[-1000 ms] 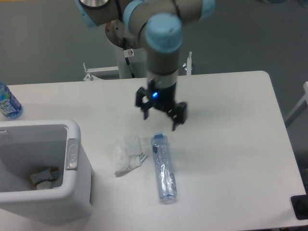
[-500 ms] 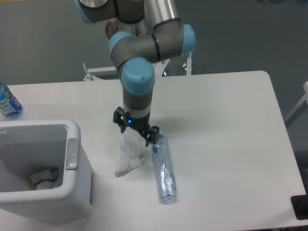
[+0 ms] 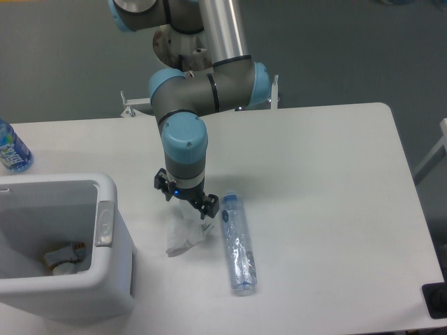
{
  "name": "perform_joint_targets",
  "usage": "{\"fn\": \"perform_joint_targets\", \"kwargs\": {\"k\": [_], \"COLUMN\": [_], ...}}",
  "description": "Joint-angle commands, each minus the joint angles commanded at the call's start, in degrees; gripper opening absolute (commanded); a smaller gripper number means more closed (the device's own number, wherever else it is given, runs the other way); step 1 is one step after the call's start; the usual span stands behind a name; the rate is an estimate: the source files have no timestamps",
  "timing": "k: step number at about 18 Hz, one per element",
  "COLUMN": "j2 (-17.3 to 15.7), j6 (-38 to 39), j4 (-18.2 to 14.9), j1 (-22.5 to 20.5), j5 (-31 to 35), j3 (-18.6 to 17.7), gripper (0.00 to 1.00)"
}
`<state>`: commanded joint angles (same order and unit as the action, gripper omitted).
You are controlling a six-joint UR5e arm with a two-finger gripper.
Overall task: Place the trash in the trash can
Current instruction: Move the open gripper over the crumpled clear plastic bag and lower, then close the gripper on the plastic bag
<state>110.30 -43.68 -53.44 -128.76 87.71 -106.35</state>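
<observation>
One arm reaches down over the white counter [image 3: 328, 174], and its gripper [image 3: 186, 200] is right over the crumpled white wrapper [image 3: 183, 230]. The two fingers [image 3: 209, 206] are spread wide, one at each side of the wrapper's upper end; I cannot tell if they touch it. There are two pieces of trash on the counter: that wrapper and, just beside it to the right, one clear crinkled bottle [image 3: 237, 244] lying flat with bluish ends. One white trash can [image 3: 112, 279] stands at the left edge, near the wrapper, with a grey patch [image 3: 104, 223] on its rim and some scraps [image 3: 63, 257] already inside. A second, deeper-blue bottle [image 3: 11, 150] stands at the far left.
</observation>
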Motion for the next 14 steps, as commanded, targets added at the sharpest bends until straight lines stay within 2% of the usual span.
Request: {"fn": "perform_joint_targets", "kwargs": {"k": [2,7,8,11,12,14], "j2": [0.1,0.1,0.1,-0.1,-0.2,-0.5], "j6": [1.0,2.1,2.2,2.1,2.0,2.0], "j4": [0.1,0.0,0.0,-0.2,-0.3,-1.1], "j1": [0.2,0.2,0.1,0.1,0.0,-0.3], "j5": [2.2,4.0,4.0,4.1,4.1,4.1], "j3": [0.0,0.1,0.1,0.3,0.5,0.5], "gripper": [0.74,0.53,0.45,0.08,0.00,0.00]}}
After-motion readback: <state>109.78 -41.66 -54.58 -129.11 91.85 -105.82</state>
